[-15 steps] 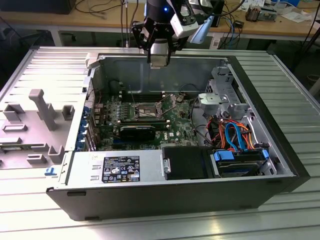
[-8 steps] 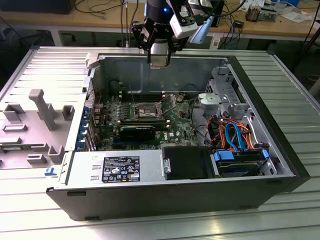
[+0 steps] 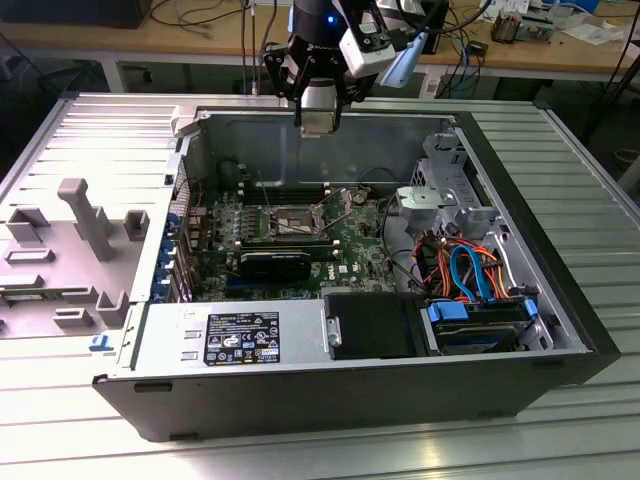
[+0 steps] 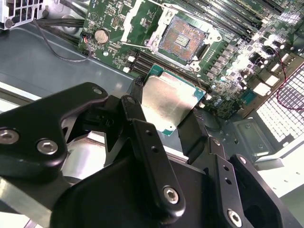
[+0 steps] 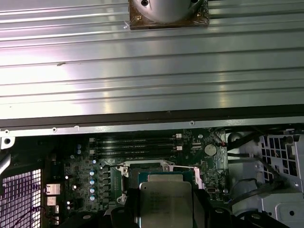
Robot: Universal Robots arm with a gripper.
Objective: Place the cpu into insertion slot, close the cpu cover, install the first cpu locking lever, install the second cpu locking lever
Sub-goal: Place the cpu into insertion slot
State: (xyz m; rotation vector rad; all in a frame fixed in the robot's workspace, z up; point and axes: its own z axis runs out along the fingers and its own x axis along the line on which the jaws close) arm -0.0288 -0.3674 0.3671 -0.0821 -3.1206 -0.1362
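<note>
My gripper hangs above the far wall of the open computer case, shut on the cpu, a small silver-grey square chip. In the second wrist view the black fingers clamp the cpu by two opposite edges, its flat face showing. The insertion slot lies lower down on the green motherboard, its dark pin field bare inside a silver rim. The cpu cover stands swung off the slot beside it. In the first wrist view the cpu sits in front of the slot.
The black case wall rings the board. A drive cage with orange and blue cables stands at the exterior view's right. The power supply is at the front. Grey fixture blocks sit on the ribbed table at the exterior view's left.
</note>
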